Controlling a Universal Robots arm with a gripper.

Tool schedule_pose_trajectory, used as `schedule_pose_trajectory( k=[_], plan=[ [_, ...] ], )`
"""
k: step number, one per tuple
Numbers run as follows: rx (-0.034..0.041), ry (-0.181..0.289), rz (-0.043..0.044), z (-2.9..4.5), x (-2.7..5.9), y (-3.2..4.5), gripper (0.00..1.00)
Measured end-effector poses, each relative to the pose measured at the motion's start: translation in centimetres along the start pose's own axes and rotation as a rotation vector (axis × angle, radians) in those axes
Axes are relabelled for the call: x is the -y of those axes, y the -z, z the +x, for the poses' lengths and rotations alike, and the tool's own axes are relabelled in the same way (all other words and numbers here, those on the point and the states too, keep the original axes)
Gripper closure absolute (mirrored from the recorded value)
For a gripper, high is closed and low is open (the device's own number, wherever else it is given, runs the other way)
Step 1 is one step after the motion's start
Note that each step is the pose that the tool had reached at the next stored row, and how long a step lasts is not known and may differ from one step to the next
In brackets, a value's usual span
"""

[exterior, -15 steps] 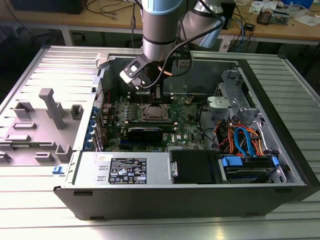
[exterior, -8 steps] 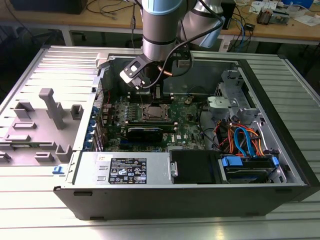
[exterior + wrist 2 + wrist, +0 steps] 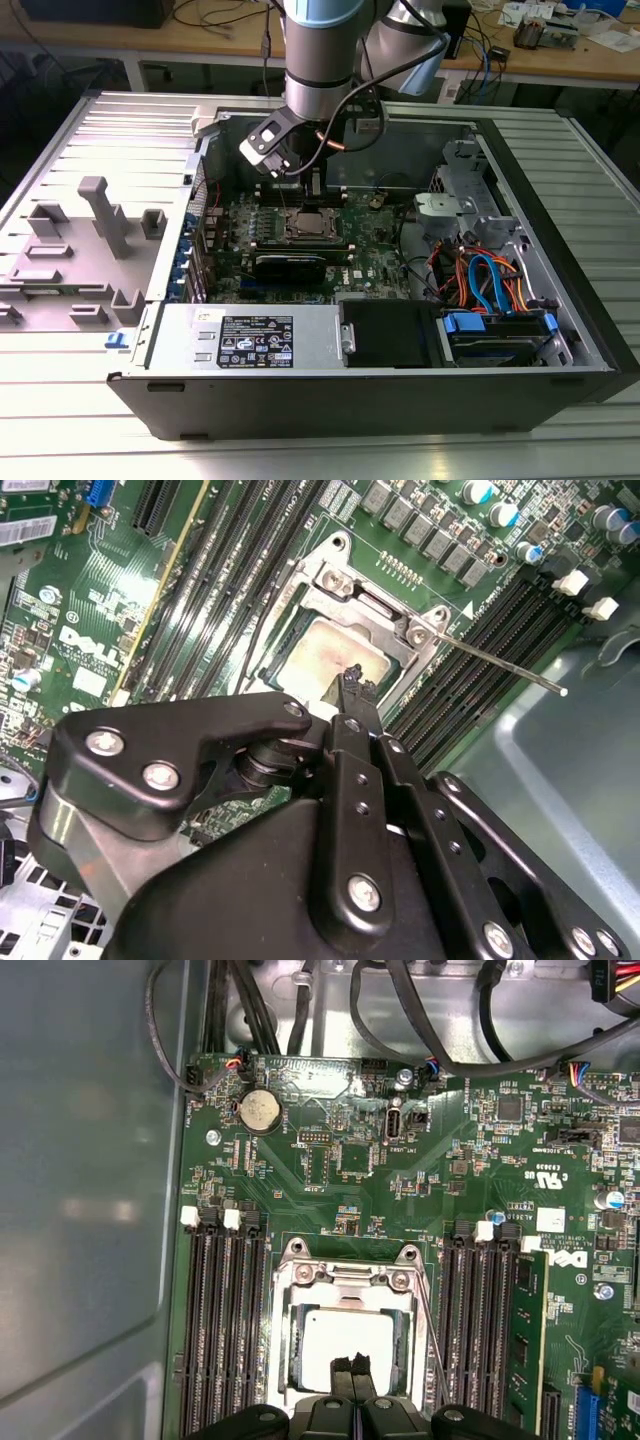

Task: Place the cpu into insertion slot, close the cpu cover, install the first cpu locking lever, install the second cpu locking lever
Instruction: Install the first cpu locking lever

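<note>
Claw (image 3: 350,1365): tips pinched together, no gap, nothing seen btwn them. Poised just over cpu's near edge; contact can't be confirmed.
Cpu (image 3: 345,1332): seated flat in the insertion slot (image 3: 290,1360), silver-grey top showing. Placement step looks done.
Cpu cover (image 3: 345,1282): frame appears down over the chip, which shows thru its cut-out. Shut tips suit pressing on it, not gripping.
Locking lever (image 3: 500,663): thin rod angling away from socket corner over the memory slots (image 3: 225,1330). Judged unlatched, so cover not clamped.
Board (image 3: 340,1160): green, socket flanked both sides by the mem slots.
Case (image 3: 400,400): lying open side up on slatted worktop (image 3: 320,455), giving arm access from above.
</note>
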State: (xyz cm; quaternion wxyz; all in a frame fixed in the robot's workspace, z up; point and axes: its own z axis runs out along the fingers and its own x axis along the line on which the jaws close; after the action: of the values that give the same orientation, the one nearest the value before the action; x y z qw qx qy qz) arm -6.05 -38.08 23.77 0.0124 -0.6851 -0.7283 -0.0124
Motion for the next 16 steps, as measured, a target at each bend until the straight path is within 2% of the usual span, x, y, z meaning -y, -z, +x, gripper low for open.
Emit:
schedule_pose_trajectory(
  k=[12,16],
  plan=[
    [-0.0007,0.001,0.0038,0.05,-0.01,1.39,0.89],
    [-0.0002,0.043,0.0063,0.05,0.00,1.41,0.89]
  ],
)
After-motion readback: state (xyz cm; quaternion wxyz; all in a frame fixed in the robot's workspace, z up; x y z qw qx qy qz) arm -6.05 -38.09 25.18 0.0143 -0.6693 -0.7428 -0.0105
